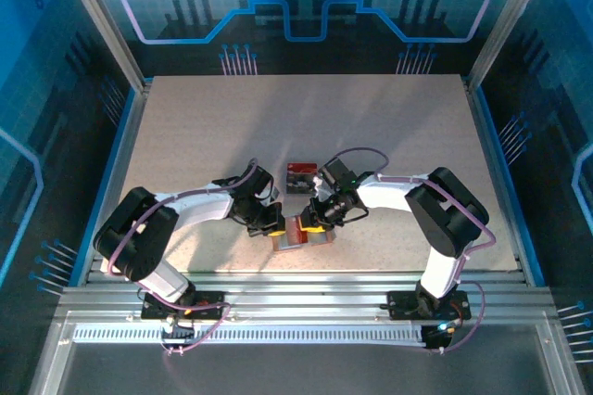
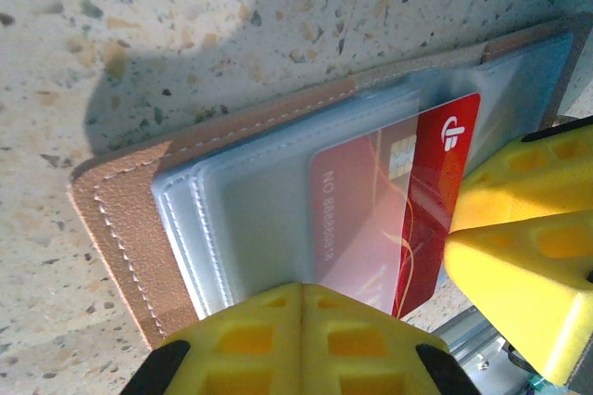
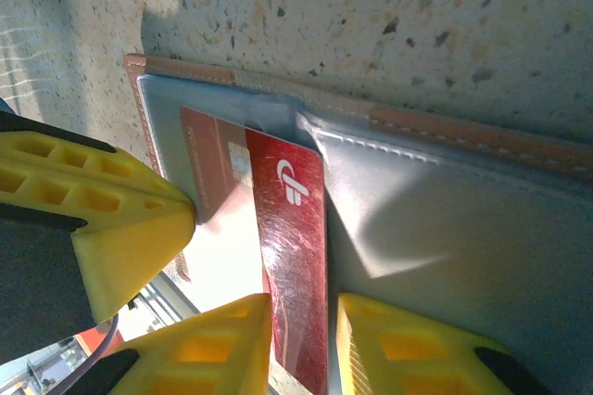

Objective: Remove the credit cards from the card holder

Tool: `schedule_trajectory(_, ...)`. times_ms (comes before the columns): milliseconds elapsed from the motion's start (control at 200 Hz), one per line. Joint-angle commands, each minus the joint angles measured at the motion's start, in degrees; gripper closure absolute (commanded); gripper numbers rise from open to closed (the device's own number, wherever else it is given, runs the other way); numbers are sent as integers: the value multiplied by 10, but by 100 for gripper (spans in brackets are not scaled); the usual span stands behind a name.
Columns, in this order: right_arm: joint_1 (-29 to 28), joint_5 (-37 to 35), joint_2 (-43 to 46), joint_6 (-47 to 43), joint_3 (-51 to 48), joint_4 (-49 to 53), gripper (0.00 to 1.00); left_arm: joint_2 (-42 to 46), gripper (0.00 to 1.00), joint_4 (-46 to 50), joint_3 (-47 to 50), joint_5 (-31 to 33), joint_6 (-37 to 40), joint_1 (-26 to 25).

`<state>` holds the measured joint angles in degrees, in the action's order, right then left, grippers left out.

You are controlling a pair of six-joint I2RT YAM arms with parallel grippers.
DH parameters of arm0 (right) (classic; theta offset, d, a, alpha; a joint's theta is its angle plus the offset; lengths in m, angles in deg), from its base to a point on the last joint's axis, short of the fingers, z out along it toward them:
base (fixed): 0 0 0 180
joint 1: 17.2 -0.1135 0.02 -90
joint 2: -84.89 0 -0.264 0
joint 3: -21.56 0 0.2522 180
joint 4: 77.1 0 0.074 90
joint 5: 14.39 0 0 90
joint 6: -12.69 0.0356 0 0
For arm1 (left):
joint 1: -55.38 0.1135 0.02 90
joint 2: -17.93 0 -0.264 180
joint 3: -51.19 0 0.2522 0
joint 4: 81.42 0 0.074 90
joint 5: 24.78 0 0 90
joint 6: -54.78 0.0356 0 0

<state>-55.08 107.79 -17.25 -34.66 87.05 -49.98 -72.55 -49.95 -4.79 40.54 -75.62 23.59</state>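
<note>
top view, holder: card holder (image 1: 303, 237) lies open on the table (image 1: 417, 117), lower centre of frame, between the two arms.
top view, tools: left gripper (image 1: 271, 226) at the holder's left edge, right gripper (image 1: 315, 219) over its right part.
top view, other: small dark-and-red item (image 1: 299, 177) just above the holder, too small to tell what it is.
left wrist, card: red card (image 2: 440, 182) is partly out of a pale pocket, free end toward the right of frame. The rest shows through the pocket film.
left wrist, left tool: fingers clenched together at bottom centre, nothing between them, tips at the holder's near edge. Looks like it is pinning the holder down.
left wrist, right tool: yellow fingers at right edge converge on the card's free end.
right wrist, right tool: the card runs down between the two fingers at bottom centre. It reads as about to grasp the red card.
right wrist, left tool: one yellow finger at left of frame, beside the card.
step: likely mid-extraction of the red card.
next: probably a straight pull along the pocket while the holder is held down, or the holder may drag.
</note>
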Motion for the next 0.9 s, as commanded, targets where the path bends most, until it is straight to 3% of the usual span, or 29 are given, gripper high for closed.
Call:
schedule_trajectory(0, 1, 15, -9, 4, 4, -1, 75, 3, 100, 22, 14, 13, -2, -5)
schedule_trajectory(665, 1, 38, 2, 22, -10, -42, 77, 0, 100, 27, 14, 14, 4, -5)
schedule_trajectory(895, 1, 34, 8, 23, -32, -53, 83, 2, 100, 28, 14, 13, 3, -4)
